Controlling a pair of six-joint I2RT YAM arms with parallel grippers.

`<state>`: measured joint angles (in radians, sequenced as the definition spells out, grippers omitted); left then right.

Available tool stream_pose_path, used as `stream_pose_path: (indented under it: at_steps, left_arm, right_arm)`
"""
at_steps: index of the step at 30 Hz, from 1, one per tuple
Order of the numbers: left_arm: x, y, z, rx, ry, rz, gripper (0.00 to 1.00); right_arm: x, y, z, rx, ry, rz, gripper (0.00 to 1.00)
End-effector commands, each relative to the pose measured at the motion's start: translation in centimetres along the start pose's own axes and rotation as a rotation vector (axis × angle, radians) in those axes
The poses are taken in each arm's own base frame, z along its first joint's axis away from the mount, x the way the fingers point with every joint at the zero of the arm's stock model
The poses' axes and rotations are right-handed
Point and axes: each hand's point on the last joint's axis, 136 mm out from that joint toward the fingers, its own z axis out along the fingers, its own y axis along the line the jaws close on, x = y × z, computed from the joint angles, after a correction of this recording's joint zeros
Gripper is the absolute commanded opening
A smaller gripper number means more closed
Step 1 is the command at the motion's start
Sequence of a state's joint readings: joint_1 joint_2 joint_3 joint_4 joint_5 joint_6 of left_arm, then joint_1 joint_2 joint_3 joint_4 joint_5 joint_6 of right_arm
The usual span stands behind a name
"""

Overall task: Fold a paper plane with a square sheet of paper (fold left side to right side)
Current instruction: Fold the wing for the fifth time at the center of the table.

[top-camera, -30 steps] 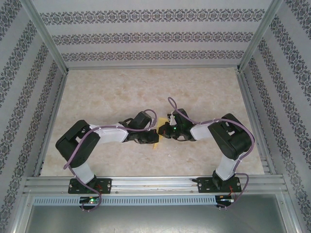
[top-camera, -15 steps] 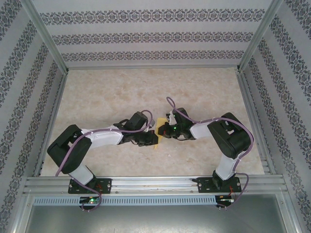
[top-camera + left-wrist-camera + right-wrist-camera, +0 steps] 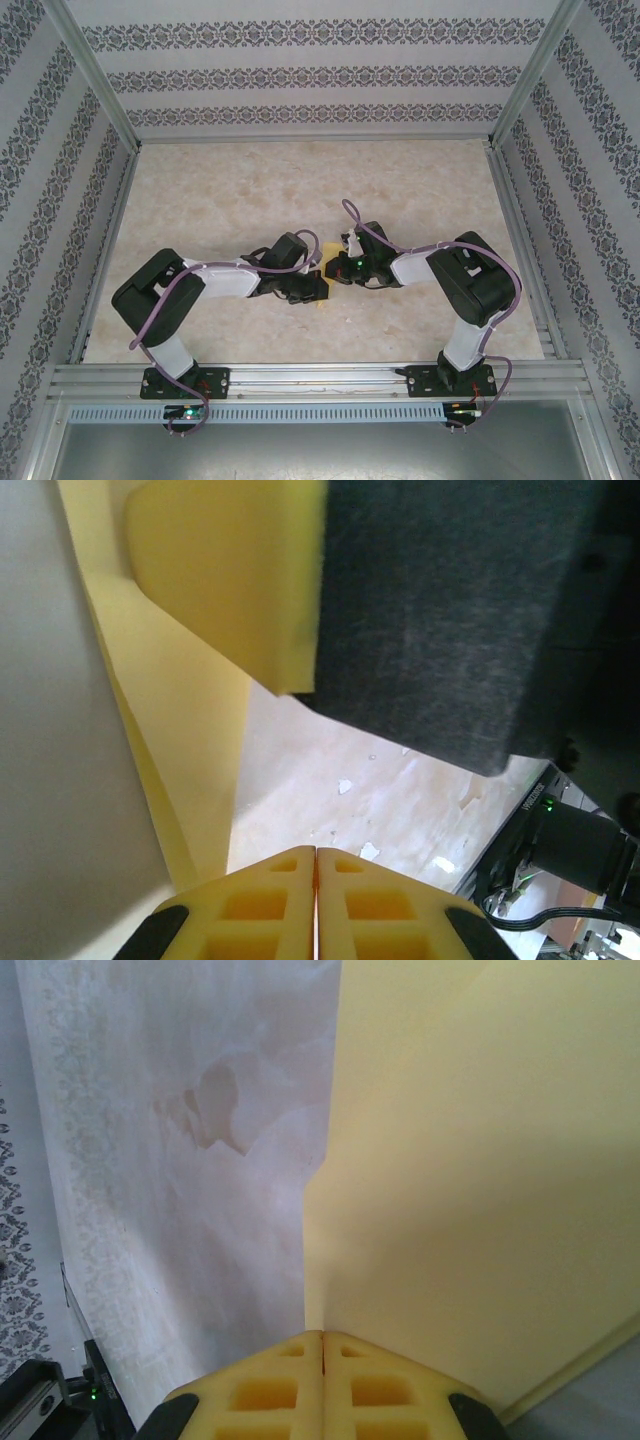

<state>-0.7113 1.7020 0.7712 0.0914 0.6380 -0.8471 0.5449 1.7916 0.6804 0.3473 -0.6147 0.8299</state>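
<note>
1. Table (image 3: pixel 250 190): pale marbled top, walled on three sides by patterned panels (image 3: pixel 300 75). You see it from above with both arm bases on the rail at the near edge.

2. Left arm (image 3: pixel 200 285): elbow out to your left, forearm reaching in toward the table's middle.

3. Right arm (image 3: pixel 465 280): elbow out to your right, forearm reaching in to meet the other arm. The two wrists sit nearly nose to nose.

4. Square sheet of paper (image 3: pixel 480 1180): yellow, at the middle of the table between the two wrists. From above you get just a small yellow strip (image 3: pixel 320 301) peeking out between the wrists and below the left one. On the right wrist camera it covers the right half of the view. Its left edge runs straight down to the seam between that gripper's fingertips. On the left wrist camera it is a tall slanted strip (image 3: pixel 190 710) passing just left of the fingertips.

5. Right gripper (image 3: pixel 322 1360): yellow fingers pressed tight together, pinching the paper's edge where it enters the seam.

6. Left gripper (image 3: pixel 317 880): yellow fingers pressed together, no gap at the seam. The paper lies just beside the left finger; you cannot tell whether any of it is caught between them.

7. Rounded yellow pad (image 3: pixel 230 580): on a dark block, close above the paper in the left wrist view.
</note>
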Motion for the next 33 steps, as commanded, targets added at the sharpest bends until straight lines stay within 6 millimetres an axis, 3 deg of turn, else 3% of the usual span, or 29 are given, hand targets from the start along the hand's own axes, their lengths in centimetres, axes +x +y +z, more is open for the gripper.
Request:
stream_pose_path:
  at_steps: [1, 33]
  left_arm:
    - [-0.1, 0.2, 0.4, 0.026, 0.005, -0.021, 0.09]
    - [1.8, 2.7, 1.5, 0.011, 0.038, -0.079, 0.09]
  right_arm:
    - [2.4, -4.4, 1.0, 0.141, 0.072, 0.051, 0.00]
    - [2.7, -5.2, 1.0, 0.190, 0.092, 0.051, 0.00]
